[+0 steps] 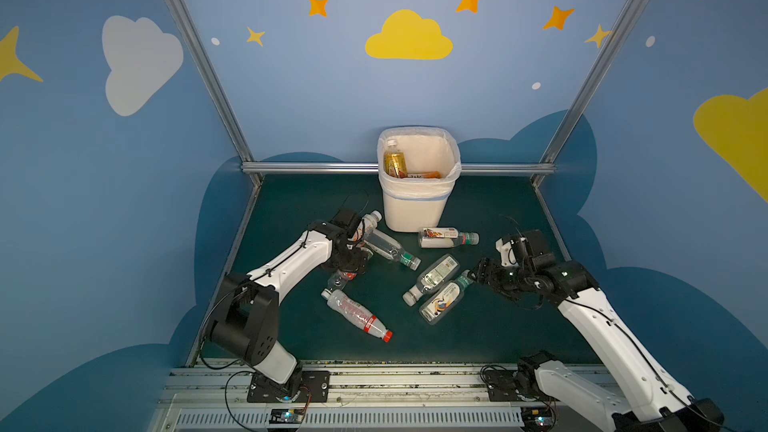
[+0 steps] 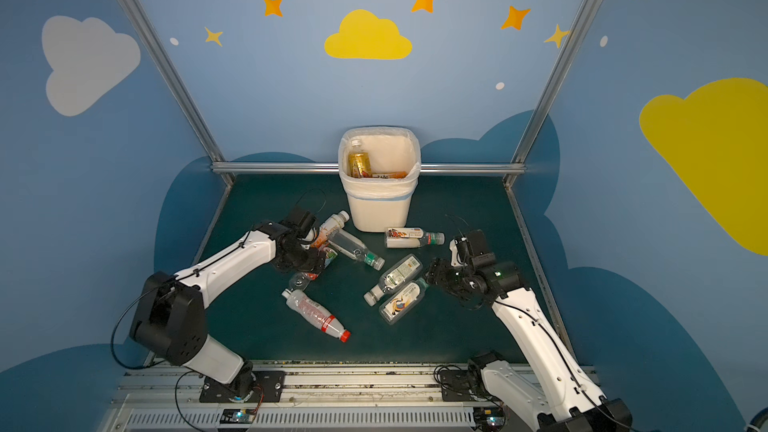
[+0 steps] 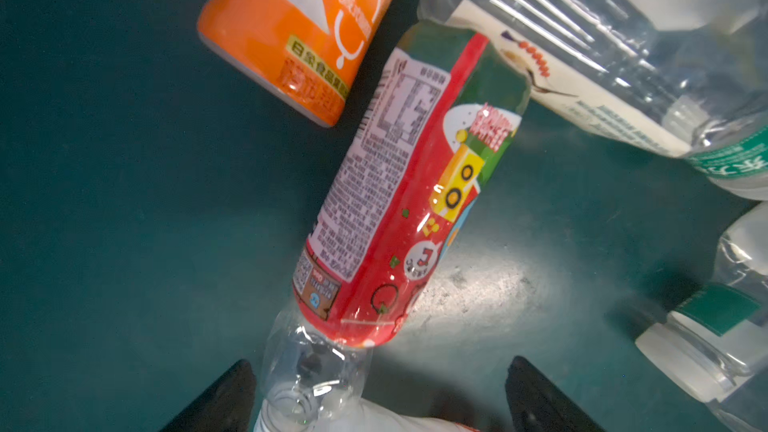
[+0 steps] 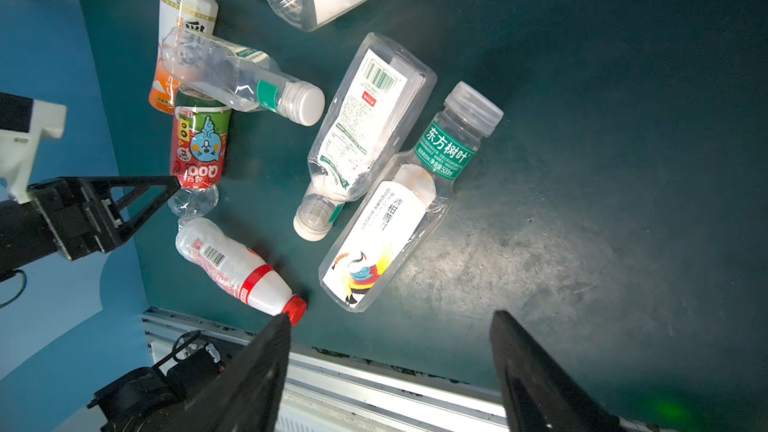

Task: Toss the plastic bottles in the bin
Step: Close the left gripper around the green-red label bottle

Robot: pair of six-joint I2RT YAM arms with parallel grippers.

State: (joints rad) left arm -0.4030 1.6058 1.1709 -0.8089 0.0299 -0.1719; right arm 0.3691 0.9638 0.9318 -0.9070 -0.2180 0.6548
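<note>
1. Left end effector [image 3: 380, 363] open, jaws straddling the neck of the red-labelled bottle [image 3: 399, 201], left of centre in both top views.
2. Right end effector [image 4: 390, 314] open, empty.
3. Bin [image 1: 415, 209] upper centre, two bottles [image 1: 394, 162] inside.

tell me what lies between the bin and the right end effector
One green-capped bottle on its side, seen in both top views, lies between the bin and the right end effector.
</note>
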